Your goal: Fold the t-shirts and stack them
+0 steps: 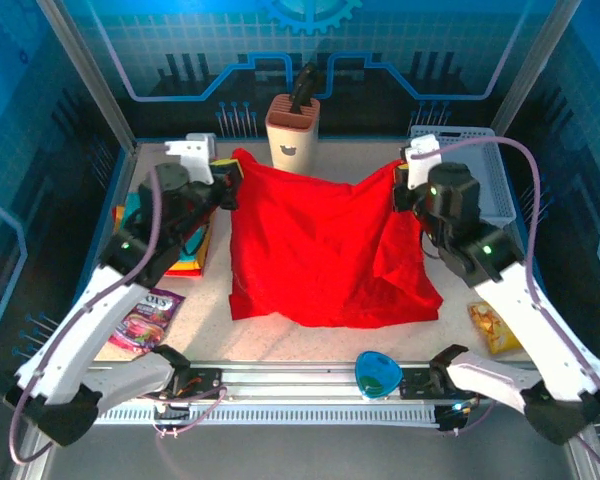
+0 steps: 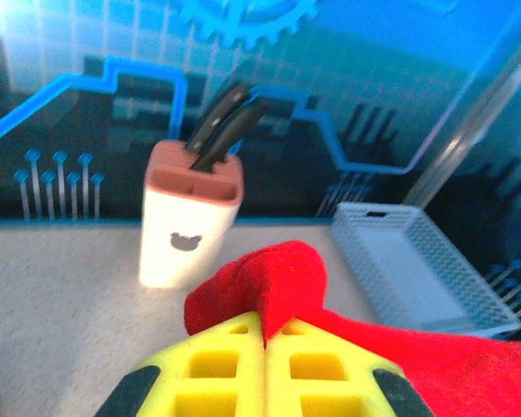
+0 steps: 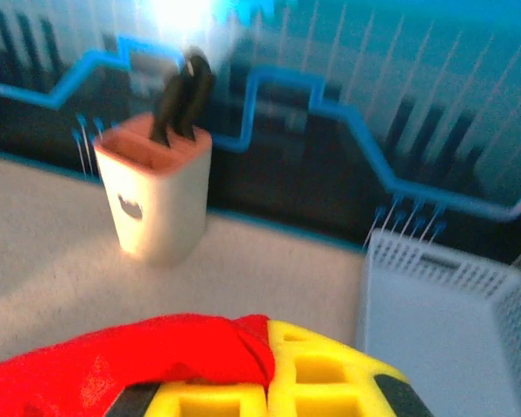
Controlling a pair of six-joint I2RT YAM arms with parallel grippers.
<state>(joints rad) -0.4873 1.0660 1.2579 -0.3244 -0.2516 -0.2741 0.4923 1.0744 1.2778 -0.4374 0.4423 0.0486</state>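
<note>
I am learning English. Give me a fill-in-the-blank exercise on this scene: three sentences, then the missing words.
1. The left pincer and the right pincer are both shut on the ____ t-shirt.
2. The white mesh basket stands at the far ____ corner of the table.
3. Dark handles stick out of the ____ of the knife block.

Missing words: red; right; top
</note>
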